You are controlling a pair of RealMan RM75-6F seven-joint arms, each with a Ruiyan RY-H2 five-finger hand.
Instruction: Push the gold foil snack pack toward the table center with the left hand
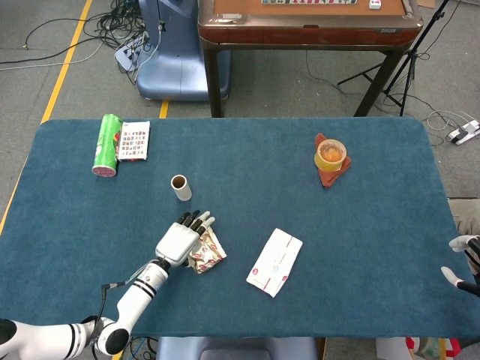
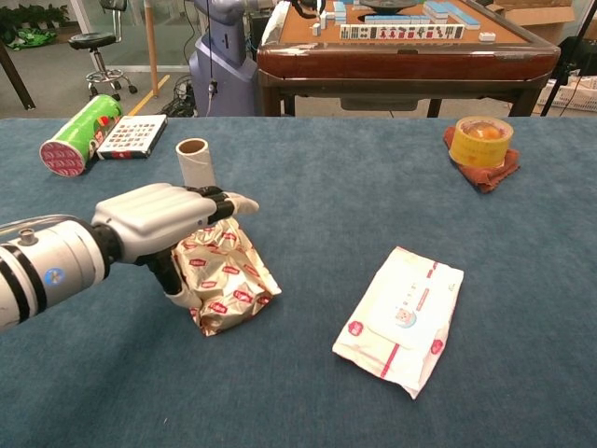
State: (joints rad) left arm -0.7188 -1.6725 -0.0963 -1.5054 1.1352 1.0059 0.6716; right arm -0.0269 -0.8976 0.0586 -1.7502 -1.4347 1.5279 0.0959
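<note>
Two hands belong to this rig, but only the left hand [image 2: 173, 221] matters now: it lies flat against the gold foil snack pack [image 2: 229, 285], fingers extended over the pack's top and thumb low on its near-left side, pressing rather than gripping. The pack sits on the blue table [image 1: 360, 247], left of the middle and toward the robot's edge, so it lies directly to the right of the palm, on the side facing the centre. Its long axis appears to run roughly from front to back with a slight tilt, so the hand meets its broad flank. A white pouch [image 1: 274, 262] rests just beyond, to the right, apart from the pack; a push aimed too far right would probably run into it. The right hand [image 1: 466, 264] hangs at the right table edge, fingers apart, holding nothing.
</note>
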